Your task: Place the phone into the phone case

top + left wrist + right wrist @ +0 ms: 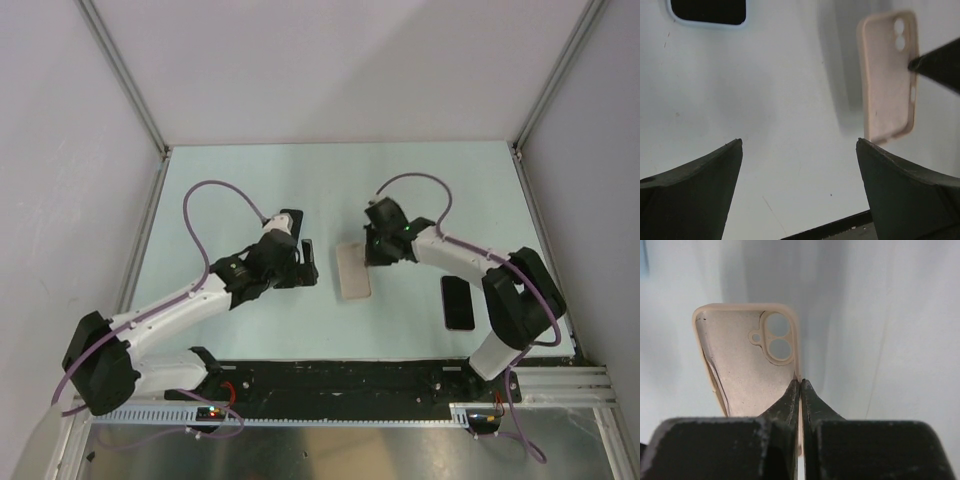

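Right wrist view: the right gripper [800, 382] is pinched tight on the long side wall of the pale beige soft phone case [740, 365], just below its two round camera holes, hollow side showing. From the top external view, the slim glossy black phone [458, 302] with a pale rim lies flat on the light table [230, 190], well right of the case, beside the right arm. The left gripper [800, 145] hangs wide open and holds nothing, just left of the case.

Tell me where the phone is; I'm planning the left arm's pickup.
In the top view the phone lies flat at the right of the table, beside the right arm, right of the beige phone case pinched by the right gripper.
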Motion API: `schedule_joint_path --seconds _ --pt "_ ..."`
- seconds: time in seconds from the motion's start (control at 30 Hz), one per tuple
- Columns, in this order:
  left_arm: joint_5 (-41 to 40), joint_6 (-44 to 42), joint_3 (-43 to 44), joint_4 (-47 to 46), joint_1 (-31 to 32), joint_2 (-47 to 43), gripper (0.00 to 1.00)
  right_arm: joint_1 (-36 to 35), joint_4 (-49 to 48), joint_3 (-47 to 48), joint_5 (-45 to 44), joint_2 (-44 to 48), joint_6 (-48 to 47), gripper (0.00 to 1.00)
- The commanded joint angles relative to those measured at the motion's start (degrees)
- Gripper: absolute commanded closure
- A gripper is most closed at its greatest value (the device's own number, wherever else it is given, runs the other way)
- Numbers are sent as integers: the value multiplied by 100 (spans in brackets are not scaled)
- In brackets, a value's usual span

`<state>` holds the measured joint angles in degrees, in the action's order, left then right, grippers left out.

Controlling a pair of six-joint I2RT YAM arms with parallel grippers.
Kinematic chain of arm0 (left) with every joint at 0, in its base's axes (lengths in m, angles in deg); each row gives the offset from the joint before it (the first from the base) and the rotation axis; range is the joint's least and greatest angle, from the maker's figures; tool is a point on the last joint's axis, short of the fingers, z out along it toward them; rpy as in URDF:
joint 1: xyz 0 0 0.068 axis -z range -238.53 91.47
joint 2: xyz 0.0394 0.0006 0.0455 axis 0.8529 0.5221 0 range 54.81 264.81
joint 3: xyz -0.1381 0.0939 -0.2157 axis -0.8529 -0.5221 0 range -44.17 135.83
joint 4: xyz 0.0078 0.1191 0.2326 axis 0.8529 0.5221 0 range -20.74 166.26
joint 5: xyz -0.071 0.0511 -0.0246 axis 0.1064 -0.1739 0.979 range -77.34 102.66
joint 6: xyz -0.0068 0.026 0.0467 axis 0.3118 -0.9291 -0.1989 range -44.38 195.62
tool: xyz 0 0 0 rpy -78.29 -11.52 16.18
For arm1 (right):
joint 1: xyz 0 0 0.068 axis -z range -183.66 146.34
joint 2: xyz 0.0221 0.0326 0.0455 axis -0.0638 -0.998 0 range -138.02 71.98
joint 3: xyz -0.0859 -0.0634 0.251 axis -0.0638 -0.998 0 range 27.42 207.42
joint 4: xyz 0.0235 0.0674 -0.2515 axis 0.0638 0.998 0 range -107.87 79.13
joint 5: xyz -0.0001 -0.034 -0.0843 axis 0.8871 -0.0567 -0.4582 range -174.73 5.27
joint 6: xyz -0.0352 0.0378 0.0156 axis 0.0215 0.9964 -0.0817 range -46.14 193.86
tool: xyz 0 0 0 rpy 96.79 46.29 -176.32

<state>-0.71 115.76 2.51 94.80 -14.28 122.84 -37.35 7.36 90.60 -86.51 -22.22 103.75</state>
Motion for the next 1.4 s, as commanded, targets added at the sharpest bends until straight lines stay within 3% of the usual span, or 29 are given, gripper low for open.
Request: schedule_joint_path --seconds 0.0,0.03,0.1,0.2,0.27,0.37,0.57,0.8,1.07,1.37 --pt "-191 278 -282 -354 -36 -290 2 -539 115 -412 -89 -38 -270 100" --pt "-179 290 -339 -395 -33 -290 2 -659 101 -513 -127 -60 -276 98" --pt "-123 299 -399 -472 -33 -266 2 -782 88 -646 -204 -85 -285 80" --pt "5 283 -453 -562 -38 -239 2 -833 170 -723 -435 135 -262 41" --pt "65 253 -480 -606 -37 -269 2 -773 354 -738 -863 478 -161 23" --pt "183 257 -587 -626 -31 -407 2 -370 854 -937 -1647 1148 203 10" --pt "503 276 -814 -653 -32 -737 2 1525 1175 -2137 -1801 3009 761 3" --pt "781 138 -852 -647 -36 -922 2 3548 1118 -2941 -887 3870 767 0" --pt "798 91 -904 -642 -37 -1068 2 4233 703 -3503 -421 3846 1251 1" --pt "733 62 -975 -640 -43 -1213 2 3987 -128 -4074 348 3933 1527 0"
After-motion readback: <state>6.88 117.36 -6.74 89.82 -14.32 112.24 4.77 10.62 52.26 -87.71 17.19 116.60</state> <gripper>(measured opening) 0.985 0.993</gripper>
